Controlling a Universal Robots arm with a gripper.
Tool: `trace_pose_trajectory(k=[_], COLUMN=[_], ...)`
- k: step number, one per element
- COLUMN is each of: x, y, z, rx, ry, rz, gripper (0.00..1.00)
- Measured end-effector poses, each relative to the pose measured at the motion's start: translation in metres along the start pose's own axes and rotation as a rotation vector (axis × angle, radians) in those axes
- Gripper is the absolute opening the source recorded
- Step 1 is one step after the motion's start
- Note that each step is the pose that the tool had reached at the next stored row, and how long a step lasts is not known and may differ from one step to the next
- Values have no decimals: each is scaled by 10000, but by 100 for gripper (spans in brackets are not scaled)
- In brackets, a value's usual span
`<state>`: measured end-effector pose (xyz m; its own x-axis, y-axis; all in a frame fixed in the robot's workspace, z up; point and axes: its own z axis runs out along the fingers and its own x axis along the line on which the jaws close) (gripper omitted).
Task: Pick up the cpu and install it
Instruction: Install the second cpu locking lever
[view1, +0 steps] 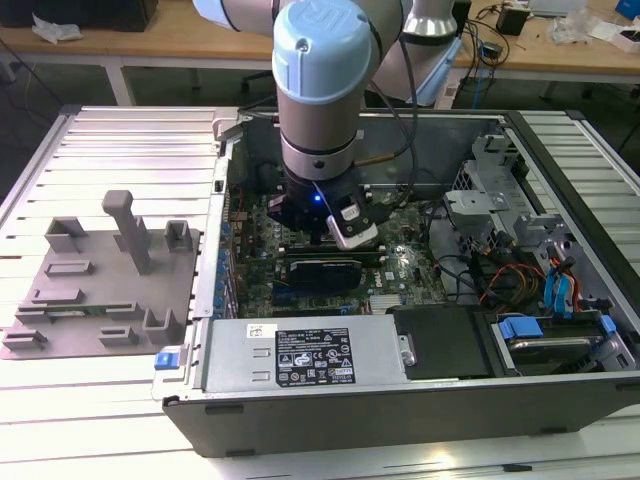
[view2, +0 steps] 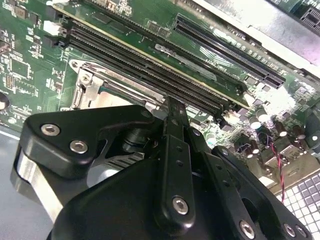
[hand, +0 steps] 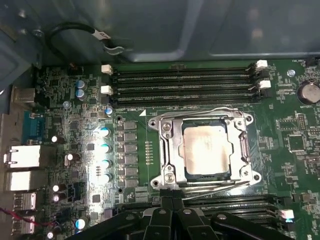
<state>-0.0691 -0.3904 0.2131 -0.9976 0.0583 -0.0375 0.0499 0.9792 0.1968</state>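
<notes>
In the exterior view, the arm (view1: 325, 90) reaches down into an open computer case (view1: 420, 390) that lies on a ribbed worktop (view1: 130, 130). The gripper (view1: 322, 222) hangs low over the motherboard (view1: 400, 265), near the middle of the case, and a small blue light shines on its body. A grey tray (view1: 100, 290) with posts lies on the worktop at the exterior view's left, just beside the case wall. A grey power supply (view1: 300, 355) runs along the near edge of the case, and drive bays with blue clips (view1: 560, 290) fill the corner at the exterior view's right.

In the second wrist view, the black gripper body (view2: 165, 200) covers the socket (view2: 95, 87), of which one metal corner shows. Long memory slots (view2: 150, 65) run beside the socket. The fingers are closed, and nothing is seen in their hold.

In the first wrist view, the cpu (hand: 206, 150) lies flat inside the socket frame (hand: 165, 145) on the motherboard, its pale top facing up. Memory slots (hand: 185, 82) run along one side of the socket, and more slots (hand: 235, 202) along the opposite side. The black gripper links (hand: 170, 222) are near the socket edge, apart from the cpu.
</notes>
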Motion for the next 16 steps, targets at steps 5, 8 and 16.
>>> trace_pose_trajectory(k=[5,8,16], x=[10,31,81], y=[-30,-38,-61], z=[40,68,166], rx=[-255,-436,-602], ry=[12,21,27], rz=[14,22,29], gripper=[11,11,11])
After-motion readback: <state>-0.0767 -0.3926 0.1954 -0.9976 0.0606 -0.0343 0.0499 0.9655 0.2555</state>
